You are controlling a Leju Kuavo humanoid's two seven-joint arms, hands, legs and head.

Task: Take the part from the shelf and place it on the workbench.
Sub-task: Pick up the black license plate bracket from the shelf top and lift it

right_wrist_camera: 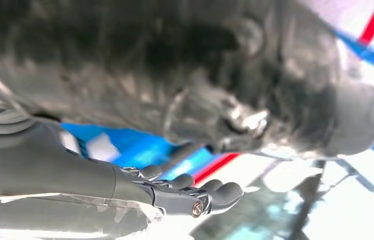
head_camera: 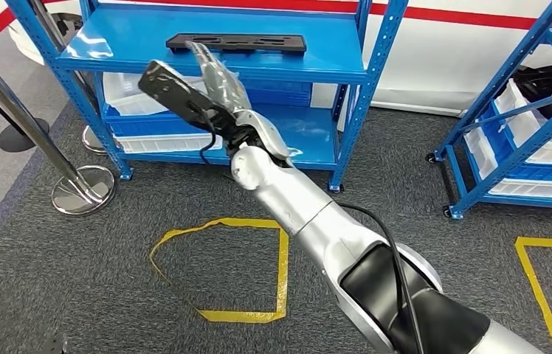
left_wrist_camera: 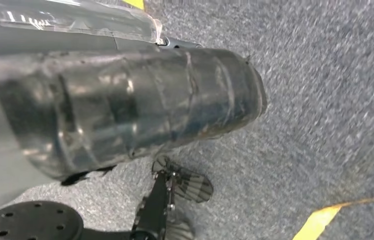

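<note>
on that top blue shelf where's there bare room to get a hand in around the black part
Bare blue shelf lies left of the part, up to the post, and a narrower strip to its right. In front it is crowded: the right hand reaches up over the shelf edge there.

The right hand (right_wrist_camera: 125, 125) is looming large and blurred, its dark fingers (right_wrist_camera: 215, 192) curling loosely, with blue shelf framing (right_wrist_camera: 135, 147) showing behind.
</note>
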